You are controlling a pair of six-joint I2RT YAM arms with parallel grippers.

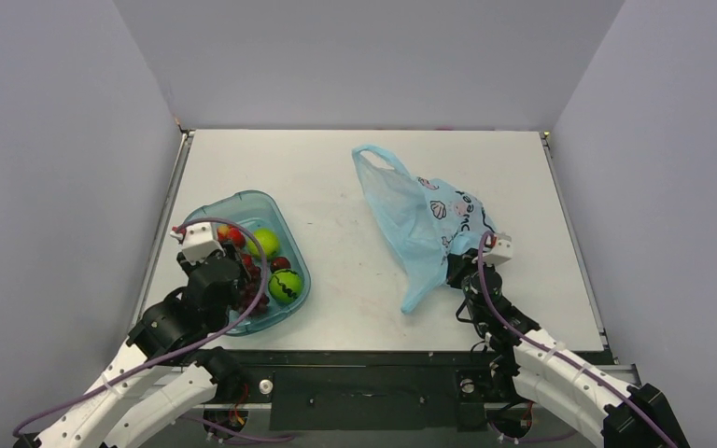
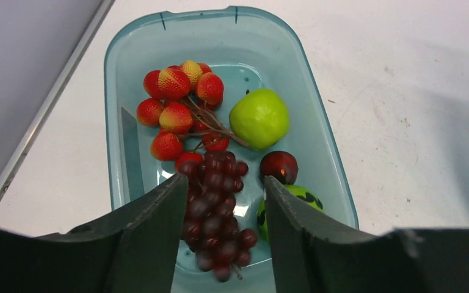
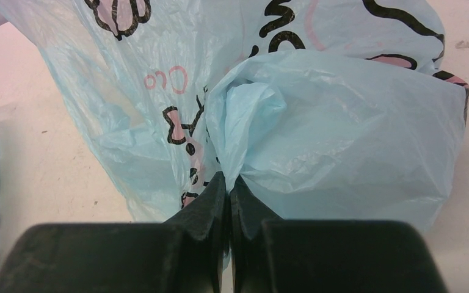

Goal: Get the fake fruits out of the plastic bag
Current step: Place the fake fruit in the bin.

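White table (image 1: 355, 187), grey walls (image 1: 56, 187): small plastic fruits (image 2: 220, 131) lie in the rigid teal tray (image 2: 220, 30), well apart from the thin light-blue plastic bag (image 1: 411, 219).
Left gripper (image 2: 225, 183) gapes over the dark purple grape bunch (image 2: 217, 213); right gripper (image 3: 227, 180) pinches bag film, which a tug could tear.

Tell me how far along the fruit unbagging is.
Looks nearly done: red berry cluster, green plastic apple, small dark plum, striped green ball and dark purple grape bunch all lie in the rigid teal tray. In hand: the open left tool straddles the grapes; the right tool is shut on the thin light-blue plastic bag. Left: possibly nothing; no fruit shows in the bag, but its inside is hidden.
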